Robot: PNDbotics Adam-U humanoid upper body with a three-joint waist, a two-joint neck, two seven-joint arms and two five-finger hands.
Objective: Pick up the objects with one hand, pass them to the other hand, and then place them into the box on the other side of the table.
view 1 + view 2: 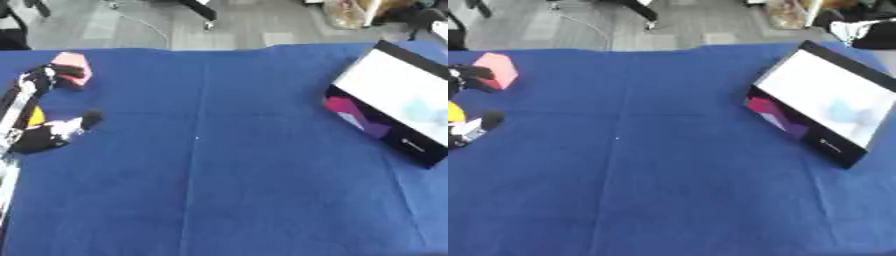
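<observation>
Blue cloth (227, 200) is spread over the whole table, with faint fold lines running from the near edge to the far edge. Beyond the far edge, a grey floor (254, 22) is seen, crossed by a thin cable and some dark furniture legs. At the left edge the left hand (39, 132) is laid low over the cloth, its fingers (87, 120) spread open above a yellow object (35, 117), of which only a small part is shown. Just beyond the hand, a pink block (496, 70) is set on the cloth near the far left corner. Well apart, at the right side, a black box (820, 107) with a pale interior is stood tilted. Part of the right hand is shown at the far right corner.
</observation>
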